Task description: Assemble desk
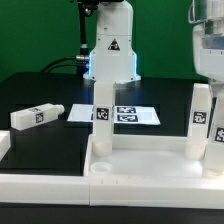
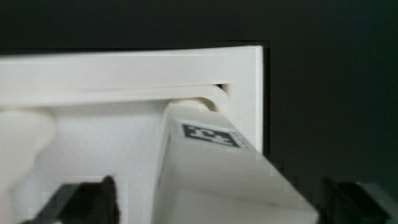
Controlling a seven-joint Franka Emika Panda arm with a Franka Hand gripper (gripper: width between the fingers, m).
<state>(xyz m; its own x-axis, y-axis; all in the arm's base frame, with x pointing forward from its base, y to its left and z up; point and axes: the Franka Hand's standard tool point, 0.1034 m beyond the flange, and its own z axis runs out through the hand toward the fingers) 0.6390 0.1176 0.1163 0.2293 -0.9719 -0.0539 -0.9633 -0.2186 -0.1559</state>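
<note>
The desk panel (image 1: 150,160) lies flat at the front, rim up. One leg (image 1: 103,115) stands upright in its back-left corner. A second leg (image 1: 203,118) stands upright at the panel's right end, directly under my gripper (image 1: 207,82). In the wrist view this leg (image 2: 222,165), with its tag, runs down into the panel's corner (image 2: 125,80). My gripper (image 2: 217,205) straddles the leg's top. Its dark fingers (image 2: 89,200) are spread wide, with a gap on one side. A third leg (image 1: 35,116) lies loose on the black table at the exterior view's left.
The marker board (image 1: 135,115) lies behind the panel in the middle. The white robot pedestal (image 1: 110,55) with its warning sticker stands at the back. A white raised frame (image 1: 40,185) borders the front left.
</note>
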